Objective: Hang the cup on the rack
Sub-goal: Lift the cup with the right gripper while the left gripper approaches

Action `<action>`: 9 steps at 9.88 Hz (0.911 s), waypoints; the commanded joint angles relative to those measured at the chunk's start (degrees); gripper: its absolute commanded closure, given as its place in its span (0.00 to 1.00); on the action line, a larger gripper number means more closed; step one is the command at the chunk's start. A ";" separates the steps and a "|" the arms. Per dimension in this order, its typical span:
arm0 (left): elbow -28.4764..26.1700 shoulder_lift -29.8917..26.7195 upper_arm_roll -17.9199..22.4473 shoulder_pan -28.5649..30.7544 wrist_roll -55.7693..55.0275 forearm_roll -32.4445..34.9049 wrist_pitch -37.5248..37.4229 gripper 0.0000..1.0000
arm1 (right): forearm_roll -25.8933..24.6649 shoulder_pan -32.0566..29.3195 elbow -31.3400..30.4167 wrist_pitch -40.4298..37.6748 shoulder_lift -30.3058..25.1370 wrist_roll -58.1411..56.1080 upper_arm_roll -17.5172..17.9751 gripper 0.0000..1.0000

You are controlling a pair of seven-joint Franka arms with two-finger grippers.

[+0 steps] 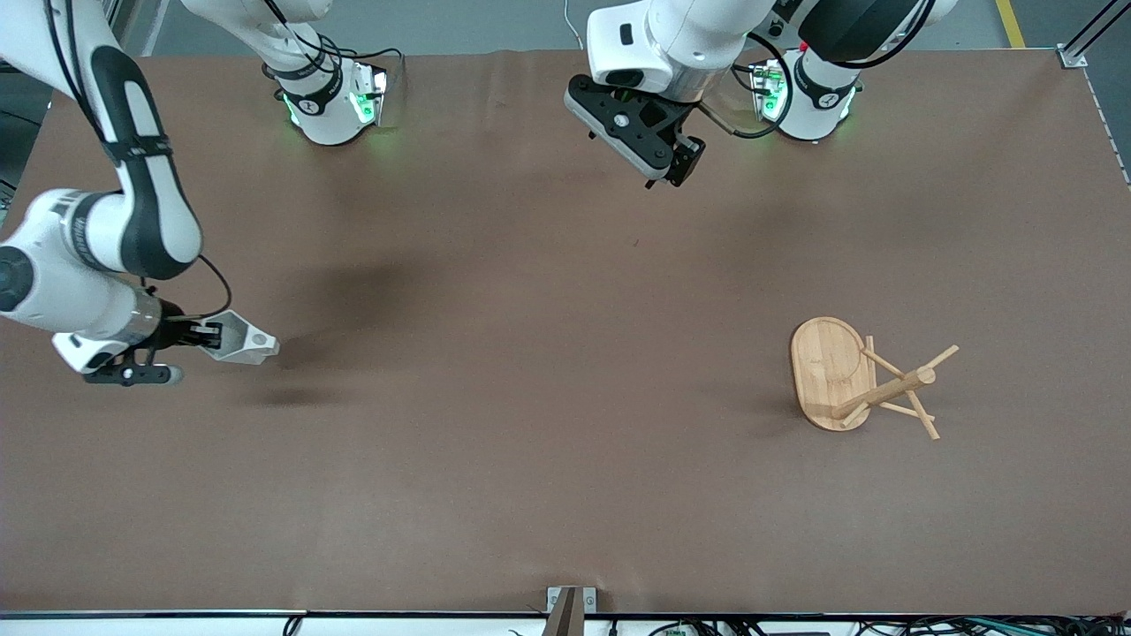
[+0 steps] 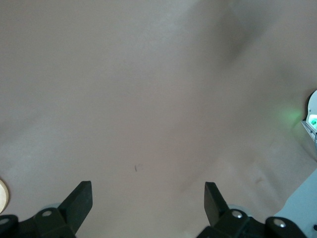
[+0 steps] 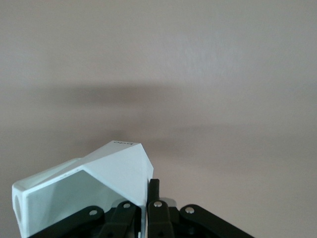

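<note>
One step looks done: at the frame's left edge the right gripper has its fingers clenched on the white cup, while the wooden rack at lower right awaits it and the left gripper, fingers spread, waits at top centre.

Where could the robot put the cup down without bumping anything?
The wide brown table is bare between the white faceted cup, held in the right claw, and the light wooden peg rack; that is the roomiest patch. It is crowded only around the rack's sticking-out pegs. The open left claw waits over the table near its base.
</note>
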 commanded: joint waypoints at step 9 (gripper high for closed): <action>-0.56 1.70 -7.27 -1.38 26.43 -9.02 13.05 0.00 | 56.27 7.17 -2.66 -22.91 -4.58 -18.18 3.56 0.99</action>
